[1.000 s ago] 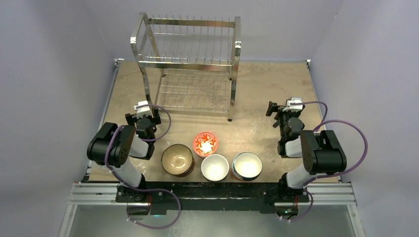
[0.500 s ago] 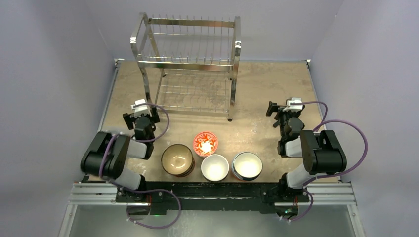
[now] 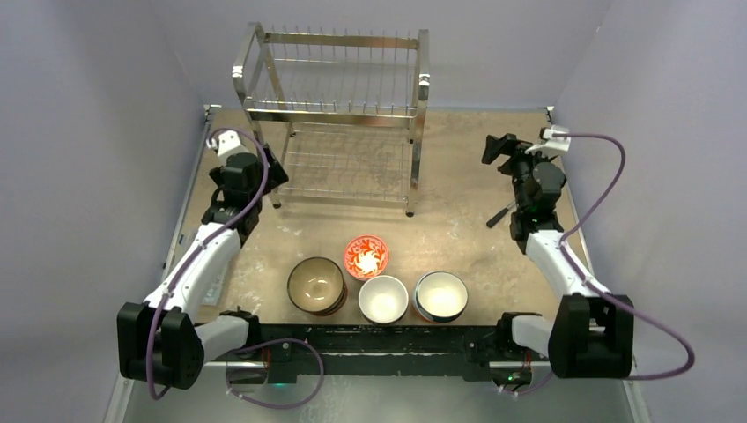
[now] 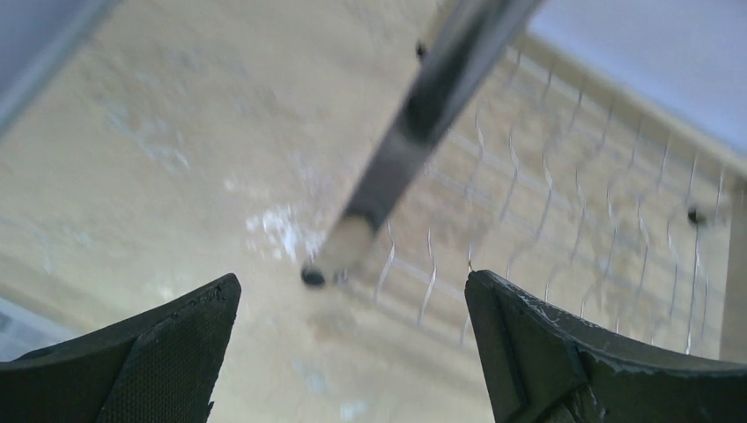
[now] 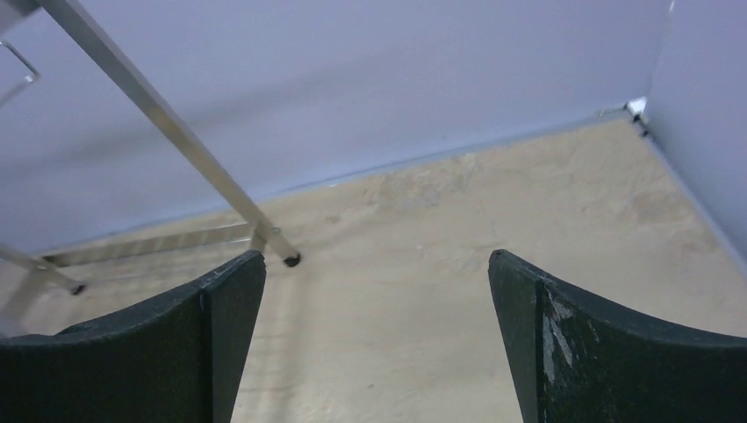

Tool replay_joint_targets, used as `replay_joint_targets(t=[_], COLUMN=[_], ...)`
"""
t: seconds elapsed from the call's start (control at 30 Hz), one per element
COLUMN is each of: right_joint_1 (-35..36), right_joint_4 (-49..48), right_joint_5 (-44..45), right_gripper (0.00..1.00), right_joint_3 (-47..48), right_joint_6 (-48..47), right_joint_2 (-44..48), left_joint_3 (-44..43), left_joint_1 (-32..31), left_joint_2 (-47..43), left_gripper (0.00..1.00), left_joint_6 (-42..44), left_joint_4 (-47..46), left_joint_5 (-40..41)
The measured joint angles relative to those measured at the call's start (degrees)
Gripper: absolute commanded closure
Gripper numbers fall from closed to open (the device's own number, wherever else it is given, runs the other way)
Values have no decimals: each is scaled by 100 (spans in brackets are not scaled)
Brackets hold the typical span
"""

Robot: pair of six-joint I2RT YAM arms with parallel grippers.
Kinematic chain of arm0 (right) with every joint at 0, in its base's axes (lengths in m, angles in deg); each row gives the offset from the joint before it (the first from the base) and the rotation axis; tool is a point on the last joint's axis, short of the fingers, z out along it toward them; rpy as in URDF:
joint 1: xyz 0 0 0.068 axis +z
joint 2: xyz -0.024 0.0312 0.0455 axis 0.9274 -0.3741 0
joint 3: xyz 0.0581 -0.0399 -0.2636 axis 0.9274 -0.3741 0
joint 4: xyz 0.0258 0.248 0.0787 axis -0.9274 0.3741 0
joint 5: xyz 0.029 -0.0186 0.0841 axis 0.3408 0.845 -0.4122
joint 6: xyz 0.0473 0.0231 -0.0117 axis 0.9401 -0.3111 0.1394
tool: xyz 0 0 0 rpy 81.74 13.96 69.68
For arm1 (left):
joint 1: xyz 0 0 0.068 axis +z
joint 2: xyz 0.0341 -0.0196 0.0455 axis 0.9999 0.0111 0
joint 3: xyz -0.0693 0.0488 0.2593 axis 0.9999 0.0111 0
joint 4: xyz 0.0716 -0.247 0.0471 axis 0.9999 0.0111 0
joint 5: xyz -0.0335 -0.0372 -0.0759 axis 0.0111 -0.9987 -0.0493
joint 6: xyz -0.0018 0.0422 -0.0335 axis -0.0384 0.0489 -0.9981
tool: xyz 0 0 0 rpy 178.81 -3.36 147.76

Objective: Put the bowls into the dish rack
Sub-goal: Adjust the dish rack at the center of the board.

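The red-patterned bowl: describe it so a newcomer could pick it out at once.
From the dish rack at the table's far side, come toward the near edge to the bowls. The red-patterned bowl is nearest the rack, behind the brown bowl and a white bowl; it alone is red with a white motif.

We read no text, labels, brands or numbers in any view. The small red-and-white patterned ceramic bowl [image 3: 366, 256] shows only a decorative motif, too small to make out. The shiny chrome wire dish rack [image 3: 330, 115] shows no legible marking.
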Motion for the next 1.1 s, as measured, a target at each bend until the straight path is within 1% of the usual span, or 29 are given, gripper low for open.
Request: replay_joint_targets(t=[0.03, 0.07, 0.13, 0.23, 0.27, 0.4, 0.57, 0.63, 0.83, 0.97, 1.1], right_joint_1=[0, 0, -44, -140, -181, -232, -168, 31, 1204, 1759, 2011], right_joint_4=[575, 704, 1333, 1950, 2098, 2140, 1963, 1847, 1456, 1268, 1027], right_joint_5=[11, 13, -122, -662, -1012, -2149, -2907, -2975, -2911, -2479, -2046], right_gripper=[1, 1, 1, 1, 1, 1, 1, 3, 9, 14, 20], right_joint_3=[181, 221, 358, 367, 348, -7, -717, -726, -507, -295, -120], right_joint_6=[341, 415, 719, 1005, 1082, 1167, 1182, 1108, 704, 476, 385], right_joint_2=[216, 258, 437, 538, 531, 551, 855, 894, 654, 214, -317], left_joint_3=[61, 136, 313, 647, 817, 1366, 1786, 1895, 2133, 2306, 2404], left_joint_1=[0, 0, 0, 0, 0, 2, 2, 2, 2, 2, 2], left_joint_2=[-70, -140, -313, -673, -855, -1375, -1580, -1604, -1853, -2188, -2538], left_gripper=[1, 1, 1, 1, 1, 1, 1, 1, 1, 1, 1], left_joint_6=[-81, -170, -308, -459, -520, -684, -811, -852, -940, -1058, -1185], left_joint_4=[205, 411, 721, 911, 918, 881, 789, 702, 452, 271, 111], left_joint_5=[-256, -481, -887, -1316, -1469, -1884, -2253, -2455, -2940, -3270, -3674])
